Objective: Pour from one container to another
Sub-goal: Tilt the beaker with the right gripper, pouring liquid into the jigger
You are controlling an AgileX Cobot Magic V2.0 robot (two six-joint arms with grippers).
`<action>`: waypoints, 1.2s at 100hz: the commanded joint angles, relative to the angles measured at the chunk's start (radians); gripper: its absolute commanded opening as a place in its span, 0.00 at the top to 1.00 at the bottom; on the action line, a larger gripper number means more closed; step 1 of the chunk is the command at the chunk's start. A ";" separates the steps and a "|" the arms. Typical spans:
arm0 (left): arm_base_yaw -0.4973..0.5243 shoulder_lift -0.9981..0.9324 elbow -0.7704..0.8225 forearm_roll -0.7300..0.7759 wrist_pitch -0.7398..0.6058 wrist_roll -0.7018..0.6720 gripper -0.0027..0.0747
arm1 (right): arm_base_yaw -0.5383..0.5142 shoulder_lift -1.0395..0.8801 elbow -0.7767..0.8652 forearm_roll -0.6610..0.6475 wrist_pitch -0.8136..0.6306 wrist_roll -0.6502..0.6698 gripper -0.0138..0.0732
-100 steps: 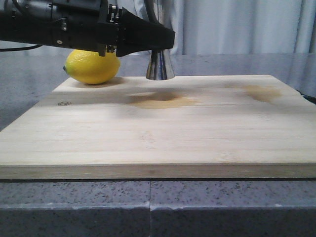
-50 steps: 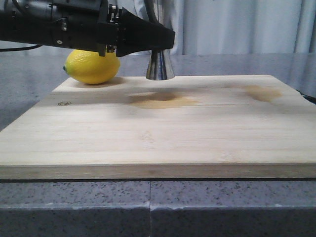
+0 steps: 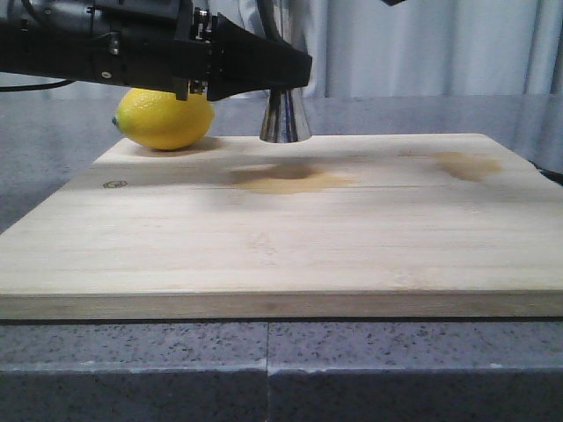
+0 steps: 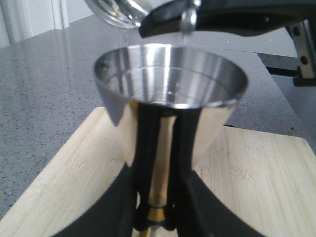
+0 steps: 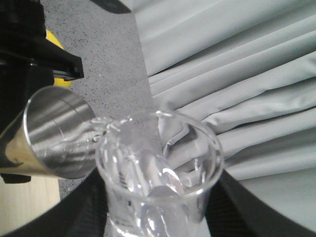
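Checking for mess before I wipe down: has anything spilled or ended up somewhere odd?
Two darker stains mark the cutting board: one in front of the jigger, one toward the far right. They look like soaked-in liquid. Nothing else stands out.

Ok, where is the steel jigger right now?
The steel jigger is in the air above the cutting board in the front view, just right of the lemon, gripped by the left gripper and under the tilted glass.

Pale grey curtains (image 3: 422,48) hang in soft vertical folds across the far side. A speckled grey stone counter (image 3: 264,369) spreads out near us, light glancing off its surface.
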 commanded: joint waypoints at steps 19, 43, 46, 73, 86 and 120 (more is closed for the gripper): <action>-0.010 -0.045 -0.028 -0.085 0.106 -0.007 0.97 | -0.001 -0.034 -0.028 -0.049 -0.004 0.005 0.52; -0.010 -0.045 -0.028 -0.085 0.106 -0.007 0.97 | -0.001 -0.034 -0.028 -0.068 -0.002 0.005 0.52; -0.010 -0.045 -0.028 -0.085 0.106 -0.007 0.97 | -0.001 -0.034 -0.028 -0.073 0.000 0.005 0.52; -0.010 -0.045 -0.028 -0.085 0.106 -0.007 0.97 | -0.001 -0.034 -0.028 -0.100 0.003 0.005 0.52; -0.010 -0.045 -0.028 -0.085 0.106 -0.007 0.97 | -0.001 -0.034 -0.028 -0.115 0.009 0.005 0.52; -0.010 -0.045 -0.028 -0.085 0.106 -0.007 0.97 | -0.001 -0.034 -0.028 -0.133 0.025 0.005 0.52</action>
